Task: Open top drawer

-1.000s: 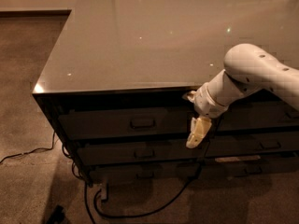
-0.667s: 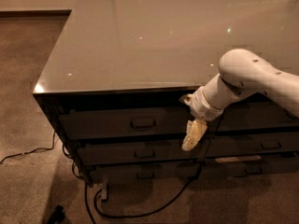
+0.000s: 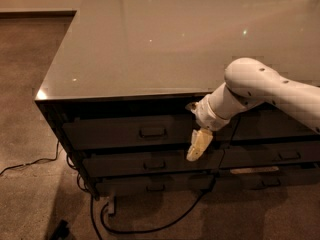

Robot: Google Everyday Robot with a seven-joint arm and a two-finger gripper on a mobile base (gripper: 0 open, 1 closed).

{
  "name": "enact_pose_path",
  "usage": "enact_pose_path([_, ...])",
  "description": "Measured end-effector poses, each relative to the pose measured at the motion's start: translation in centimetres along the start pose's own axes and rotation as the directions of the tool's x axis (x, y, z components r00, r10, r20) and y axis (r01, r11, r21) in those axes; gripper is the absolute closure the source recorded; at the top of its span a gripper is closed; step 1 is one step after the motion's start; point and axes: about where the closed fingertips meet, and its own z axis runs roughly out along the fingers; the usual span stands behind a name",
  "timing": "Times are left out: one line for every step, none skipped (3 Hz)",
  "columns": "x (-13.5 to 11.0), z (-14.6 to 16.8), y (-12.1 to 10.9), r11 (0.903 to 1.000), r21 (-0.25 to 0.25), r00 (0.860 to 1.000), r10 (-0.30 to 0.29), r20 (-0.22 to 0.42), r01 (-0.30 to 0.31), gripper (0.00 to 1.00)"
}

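My gripper (image 3: 196,147) hangs before one end of the top drawer (image 3: 110,133), shut under the tabletop (image 3: 150,44); my gripper is fully open; its handle (image 3: 153,132) sits apart, at the drawer's middle; reaching low, I risk hooking the lower drawer (image 3: 125,165).

The top drawer (image 3: 110,133) is wide, dark grey and shut, with a small loop handle (image 3: 153,132) at centre. The gripper (image 3: 196,149) hangs before its right end
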Motion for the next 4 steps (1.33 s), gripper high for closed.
enact_pose_path([-0.1, 1.3, -1.4, 1.0000, 0.008, 1.000, -0.001, 0.010, 0.001, 0.00])
enact_pose_path([-0.1, 2.4, -2.6, 0.9999, 0.010, 1.000, 0.006, 0.009, -0.006, 0.00])
enact_pose_path([1.0, 3.7, -2.8, 0.9995, -0.004, 0.999, 0.032, -0.003, -0.032, 0.00])
enact_pose_path([2.4, 4.8, -2.0, 0.9986, -0.026, 0.998, 0.045, -0.042, -0.046, 0.19])
